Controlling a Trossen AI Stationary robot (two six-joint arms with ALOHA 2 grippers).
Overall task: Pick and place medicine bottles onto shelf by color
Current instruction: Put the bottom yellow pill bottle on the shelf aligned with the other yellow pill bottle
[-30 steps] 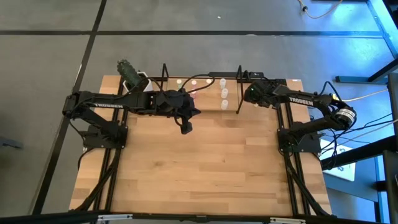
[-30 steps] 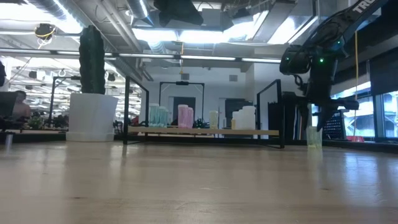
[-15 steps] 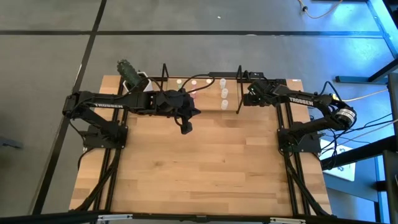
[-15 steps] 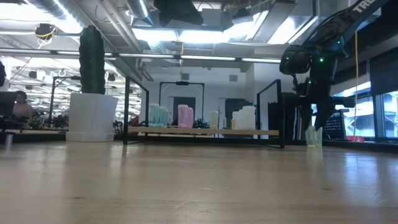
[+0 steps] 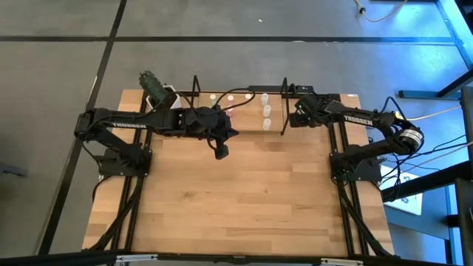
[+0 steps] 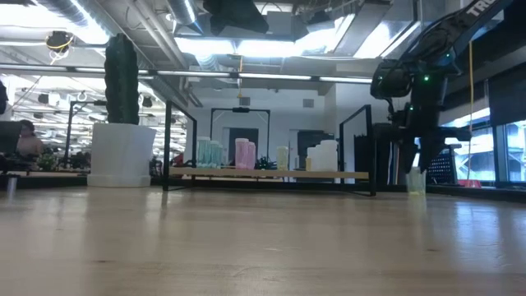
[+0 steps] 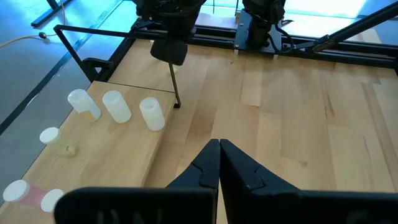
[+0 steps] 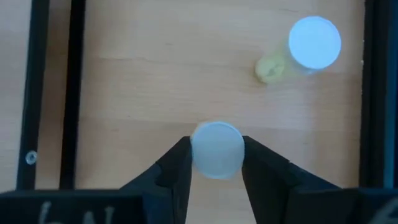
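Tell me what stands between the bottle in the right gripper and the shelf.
The shelf's upright end loop stands between. The right gripper holds the bottle just outside that end, so it must go around it.

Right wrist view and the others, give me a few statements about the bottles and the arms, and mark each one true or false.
1. The right gripper has its jaws on either side of a medicine bottle. True.
2. A second bottle stands loose beyond it. True.
3. The left gripper is wide open. False: its jaws are shut, with nothing between them.
4. The shelf holds no bottles. False: green, pink, yellowish and white ones stand on it.
5. The cactus pot stands on the shelf. False: it stands beside it.
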